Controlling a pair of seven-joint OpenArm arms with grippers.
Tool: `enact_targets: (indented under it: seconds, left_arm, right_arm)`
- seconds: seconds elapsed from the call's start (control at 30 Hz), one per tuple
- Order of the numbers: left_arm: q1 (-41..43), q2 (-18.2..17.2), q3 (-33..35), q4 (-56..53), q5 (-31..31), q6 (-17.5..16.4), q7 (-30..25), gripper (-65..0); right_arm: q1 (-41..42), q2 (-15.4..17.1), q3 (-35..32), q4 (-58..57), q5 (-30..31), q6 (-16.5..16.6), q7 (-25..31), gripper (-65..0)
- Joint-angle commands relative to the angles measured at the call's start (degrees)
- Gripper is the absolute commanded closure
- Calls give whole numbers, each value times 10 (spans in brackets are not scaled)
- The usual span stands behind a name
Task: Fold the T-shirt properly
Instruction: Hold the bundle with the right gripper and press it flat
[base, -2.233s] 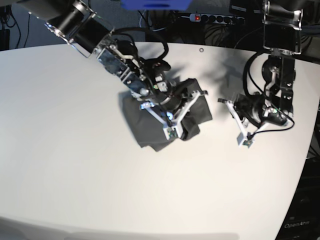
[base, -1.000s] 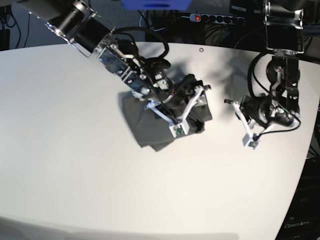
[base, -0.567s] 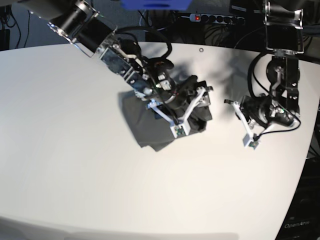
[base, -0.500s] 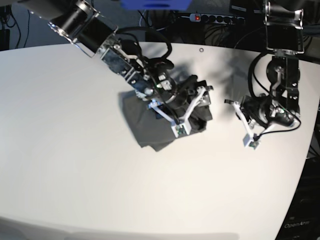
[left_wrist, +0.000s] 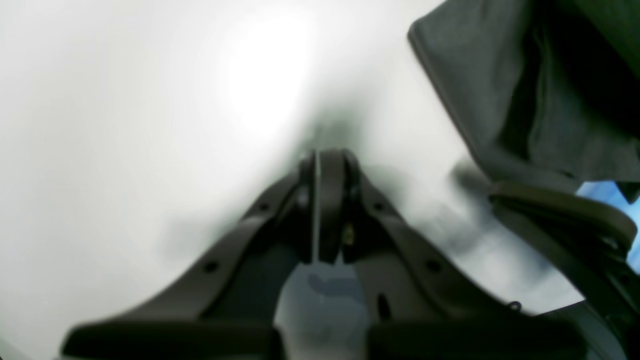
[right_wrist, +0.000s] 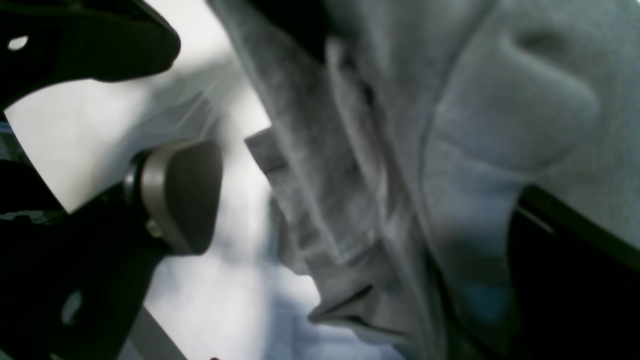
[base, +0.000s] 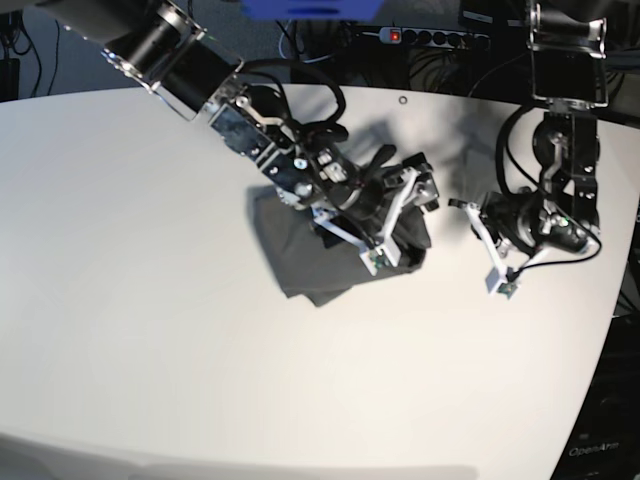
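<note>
Dark grey fabric fills the space around your right gripper, whose jaws stand spread wide over the right-hand edge of the T-shirt; nothing is pinched between them as far as the base view shows. In the right wrist view one rounded finger pad sits clear of the cloth, with bunched folds of the T-shirt hanging close past it, so you look to have let go of a layer or to be lining up on one. Your left gripper is closed on nothing, parked just beside the shirt's right side above the white table, probably to keep out of the working arm's way. Its own camera shows the pressed-together fingers and a hemmed corner of the T-shirt nearby. The shirt lies as a compact, several-layered bundle near the table's middle, its edges uneven.
</note>
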Motion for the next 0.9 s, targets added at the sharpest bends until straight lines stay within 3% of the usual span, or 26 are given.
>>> enact_targets:
  seconds: [0.0,0.87]
  left_arm:
    - [-11,-6,-3,11,-4,-2,-5,-19]
    - [-18,-5,-3,9,-4,-2,-5,-19]
  right_arm:
    - [4,-1,0,0,11,1,-15,-650]
    - [46,19,5,-5,11,1,-19,-650]
